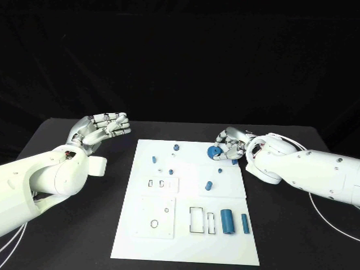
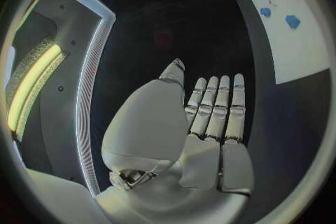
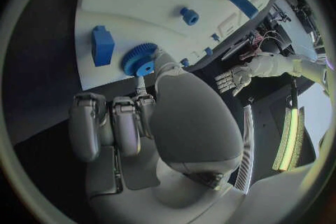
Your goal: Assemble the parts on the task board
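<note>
Where the right hand reaches, a blue gear touches its fingertips.

Black table, black backdrop, glowing light strip

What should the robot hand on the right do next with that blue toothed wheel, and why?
Probably close on the blue gear and lift it slightly. The right robot hand sits at the gear near the task board's far edge, a fingertip touching it in the wrist view, but a firm grip isn't evident. The left robot hand is open, away.
</note>
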Robot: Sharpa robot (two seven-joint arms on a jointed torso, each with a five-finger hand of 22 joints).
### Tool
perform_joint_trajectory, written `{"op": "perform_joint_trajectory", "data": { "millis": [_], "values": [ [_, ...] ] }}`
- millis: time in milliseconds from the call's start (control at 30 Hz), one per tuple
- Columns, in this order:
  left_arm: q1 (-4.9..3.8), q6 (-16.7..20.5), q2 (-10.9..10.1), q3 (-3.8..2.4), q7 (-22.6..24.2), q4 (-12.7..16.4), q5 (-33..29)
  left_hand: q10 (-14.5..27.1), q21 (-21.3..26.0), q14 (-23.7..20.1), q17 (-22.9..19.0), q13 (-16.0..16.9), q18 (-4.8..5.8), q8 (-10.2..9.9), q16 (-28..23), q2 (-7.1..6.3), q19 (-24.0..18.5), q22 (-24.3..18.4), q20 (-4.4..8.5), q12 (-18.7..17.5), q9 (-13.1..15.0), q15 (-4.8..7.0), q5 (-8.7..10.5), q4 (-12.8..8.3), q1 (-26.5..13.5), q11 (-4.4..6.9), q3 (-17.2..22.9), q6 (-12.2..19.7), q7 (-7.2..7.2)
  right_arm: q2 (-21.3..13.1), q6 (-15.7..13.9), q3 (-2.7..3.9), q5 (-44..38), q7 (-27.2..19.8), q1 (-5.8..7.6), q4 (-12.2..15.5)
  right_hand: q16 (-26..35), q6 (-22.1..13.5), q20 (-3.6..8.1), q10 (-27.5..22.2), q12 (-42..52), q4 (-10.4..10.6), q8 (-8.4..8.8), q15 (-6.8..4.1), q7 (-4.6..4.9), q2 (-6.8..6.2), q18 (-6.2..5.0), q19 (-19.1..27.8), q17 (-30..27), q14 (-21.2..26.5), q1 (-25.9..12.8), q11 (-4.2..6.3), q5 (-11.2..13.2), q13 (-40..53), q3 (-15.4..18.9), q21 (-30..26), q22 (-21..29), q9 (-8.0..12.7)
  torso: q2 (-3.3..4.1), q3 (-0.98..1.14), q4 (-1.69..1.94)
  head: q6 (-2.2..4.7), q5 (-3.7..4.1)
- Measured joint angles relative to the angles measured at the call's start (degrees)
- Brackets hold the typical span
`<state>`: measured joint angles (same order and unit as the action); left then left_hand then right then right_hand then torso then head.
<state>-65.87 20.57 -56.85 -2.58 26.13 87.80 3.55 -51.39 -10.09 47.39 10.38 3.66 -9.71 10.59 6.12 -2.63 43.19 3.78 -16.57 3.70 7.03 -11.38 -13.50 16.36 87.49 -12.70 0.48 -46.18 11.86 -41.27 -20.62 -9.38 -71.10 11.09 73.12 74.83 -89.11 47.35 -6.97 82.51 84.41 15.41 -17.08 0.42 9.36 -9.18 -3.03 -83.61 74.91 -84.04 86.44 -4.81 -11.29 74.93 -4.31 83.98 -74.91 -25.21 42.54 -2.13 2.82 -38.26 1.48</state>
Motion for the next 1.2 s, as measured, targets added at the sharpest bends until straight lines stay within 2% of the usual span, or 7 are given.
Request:
{"op": "perform_joint_trajectory", "data": {
  "millis": [167, 433, 467, 533, 567, 800, 1200],
  "values": [
    [-0.01, -0.01, -0.02, 0.0, 0.0, -0.03, -0.05, 0.0, 0.0, 0.0, 0.0, 0.0, 0.0, 0.0, 0.0, 0.0, 0.0, 0.0, 0.0, 0.0, 0.0, 0.0, 0.0, 0.0, 0.0, 0.0, 0.0, 0.0, 0.0, 0.02, 0.02, 0.05, -0.44, 0.0, 0.0, -0.02, 0.0, 1.08, 0.21, 0.2, 0.0, -0.01, 0.39, 0.0, 0.01, 0.13, 0.0, -0.21, 0.0, 0.0, 1.47, 0.2, 0.07, 0.0, -2.97, 0.0, 0.0, 0.79, 0.0, 0.03, -0.02, -0.01, -0.06],
    [-0.02, -0.01, -0.02, -0.01, 0.0, -0.09, -0.1, 0.14, 0.0, 0.0, -0.05, 0.01, 0.0, 0.0, 0.0, 0.0, 0.0, 0.0, 0.0, 0.0, 0.0, 0.0, 0.0, 0.0, 0.0, -0.14, 0.0, 0.0, 0.0, 0.05, -0.12, 0.16, -0.67, -0.46, 0.08, 0.16, 0.0, 3.45, 0.88, 0.89, 0.0, -0.59, 1.02, -0.64, -0.03, 0.45, -0.02, -0.4, 0.0, 0.03, 3.63, 1.16, -1.14, -0.01, -15.33, 0.41, -0.01, 2.39, -0.01, 0.04, -0.02, -0.01, -0.14],
    [-0.02, -0.01, -0.02, -0.01, 0.0, -0.1, -0.1, 0.2, 0.0, 0.0, -0.05, 0.01, 0.0, 0.0, 0.0, 0.0, 0.0, 0.0, 0.0, 0.0, 0.0, 0.0, 0.0, 0.0, 0.0, -0.2, 0.0, 0.0, 0.0, 0.05, -0.15, 0.16, -0.67, -0.54, 0.08, 0.17, 0.0, 3.45, 1.05, 0.81, 0.0, -1.38, 1.03, -0.75, -0.03, 0.44, -0.03, -0.41, 0.02, 0.11, 3.63, 1.24, -0.87, -0.01, -17.38, 0.41, -0.03, 3.39, -0.01, 0.04, -0.02, -0.01, -0.14],
    [-0.02, -0.01, -0.02, -0.01, 0.0, -0.11, -0.11, 0.2, 0.0, 0.0, -0.05, 0.01, 0.0, 0.0, 0.0, 0.0, 0.0, 0.01, 0.0, 0.0, 0.0, 0.0, 0.0, 0.0, 0.0, -0.2, 0.0, 0.0, 0.0, 0.02, -0.21, 0.11, -0.67, -0.72, 0.06, 0.27, 0.0, 3.45, 1.05, 0.82, 0.0, -2.27, 1.03, -0.75, -0.03, 0.43, -0.03, -0.41, 0.04, 0.11, 3.58, 1.25, -0.57, -0.01, -19.86, 0.41, -0.04, 10.51, -0.02, 0.04, -0.02, -0.01, -0.15],
    [-0.02, -0.01, -0.02, -0.01, 0.0, -0.12, -0.12, 0.2, 0.0, 0.0, -0.05, 0.01, 0.0, 0.0, 0.0, 0.0, 0.0, 0.01, 0.0, 0.0, 0.0, 0.0, 0.0, 0.0, 0.0, -0.2, 0.0, 0.0, 0.0, 0.0, -0.25, 0.08, -0.67, -0.81, 0.03, 0.34, 0.0, 3.45, 1.05, 1.01, 0.0, -2.96, 1.03, -0.75, -0.04, 0.14, -0.03, -0.41, 0.04, 0.11, 3.09, 1.44, -0.56, -0.01, -21.65, 0.41, -0.04, 11.57, -0.02, 0.04, -0.02, -0.01, -0.15],
    [-0.03, -0.01, 0.0, -0.01, -0.01, -0.16, -0.17, 0.2, 0.0, 0.0, -0.05, 0.01, 0.0, 0.0, 0.0, 0.0, 0.0, 0.01, 0.0, 0.0, 0.01, 0.0, 0.0, 0.0, 0.0, -0.2, 0.0, 0.0, 0.0, -0.31, -0.77, -0.08, -0.57, -1.28, -0.14, 1.59, 0.0, 3.73, 1.45, 0.81, 0.0, -6.65, 1.01, -1.16, -0.31, -1.24, -0.03, -0.4, 0.04, 0.12, -2.66, 1.64, -0.21, -0.01, -27.03, 0.41, -0.04, 11.56, -0.03, 0.04, -0.02, 0.18, -0.14],
    [-0.03, 0.0, 0.02, -0.01, -0.03, -0.17, -0.24, 0.2, 0.0, 0.0, -0.04, 0.01, 0.0, 0.0, 0.0, 0.0, 0.0, 0.01, 0.0, 0.0, 0.01, 0.0, 0.0, 0.0, 0.0, -0.19, 0.01, 0.0, 0.0, -0.34, -2.37, -0.07, -1.4, -1.41, 0.74, 4.91, 0.0, 4.15, 1.45, 0.8, 0.0, -7.9, 0.86, -1.16, -0.65, -2.27, -0.03, -0.41, 0.02, 0.12, -4.88, 1.64, -0.11, -0.02, -28.28, 0.4, -0.03, 11.53, -0.03, 0.01, -0.02, 0.48, -0.27]
  ]
}}
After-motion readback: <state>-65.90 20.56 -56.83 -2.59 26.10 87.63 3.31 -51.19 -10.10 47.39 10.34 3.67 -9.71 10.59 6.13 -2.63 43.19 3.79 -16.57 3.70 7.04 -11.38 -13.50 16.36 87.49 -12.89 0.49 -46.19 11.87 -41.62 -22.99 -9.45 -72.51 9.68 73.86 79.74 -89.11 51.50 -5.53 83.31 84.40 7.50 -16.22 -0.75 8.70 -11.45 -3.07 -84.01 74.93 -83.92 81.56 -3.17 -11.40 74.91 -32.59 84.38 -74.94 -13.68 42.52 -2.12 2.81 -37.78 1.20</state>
